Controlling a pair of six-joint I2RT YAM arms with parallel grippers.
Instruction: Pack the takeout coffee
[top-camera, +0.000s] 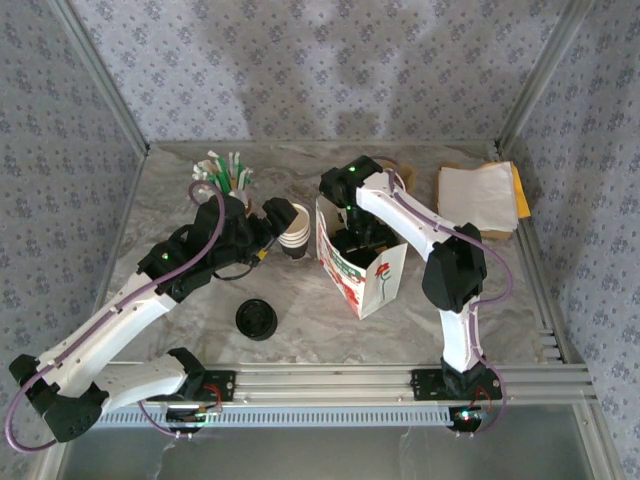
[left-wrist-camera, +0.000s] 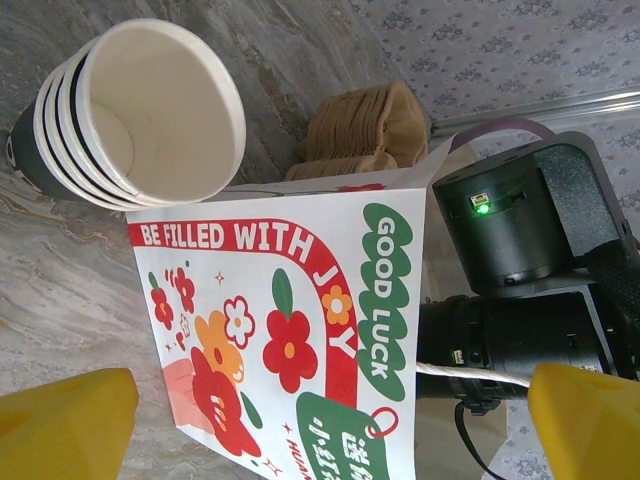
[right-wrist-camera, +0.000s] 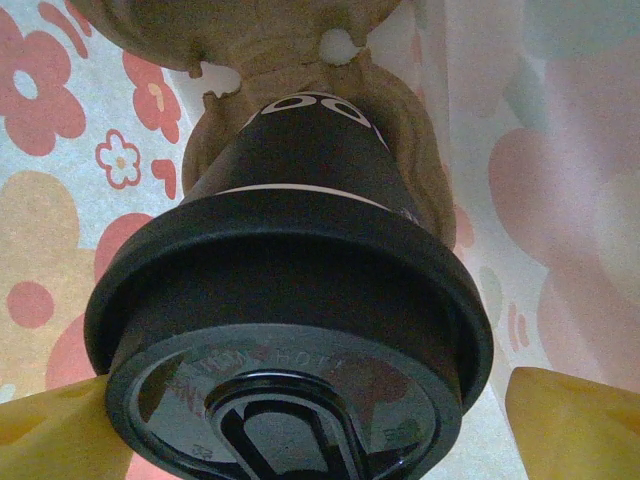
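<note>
Top view, paper bag (top-camera: 372, 278): upright on the table (top-camera: 500, 290), mouth open, flower print on its sides.
Top view, right gripper (top-camera: 358, 240): reaches down into the bag's mouth; how wide it stands cannot be read from here.
Top view, left gripper (top-camera: 272, 222): just beside the stack of lidless cups (top-camera: 294, 228).
Top view, loose black lid (top-camera: 256, 319): flat on the table, well apart from the bag.
Left wrist view, left gripper: yellow fingertips (left-wrist-camera: 62, 425) spread wide at either edge with nothing held between them; the bag's printed side and the cup stack lie ahead.
Right wrist view, takeout coffee (right-wrist-camera: 290, 300): inside the bag, lid on, base seated in a brown pulp carrier (right-wrist-camera: 405, 150).
Right wrist view, right gripper: fingers stand wider than the lid, one on each side of its rim, with a gap showing on one side; not clamped on the cup.
Handling (judged): light, thin paper wall that dents easily; glossy lid likely slippery and liable to pop off; keep upright.
Hold point (judged): the body just under the lid rim, where the wall is stiffest, with a gentle squeeze.
</note>
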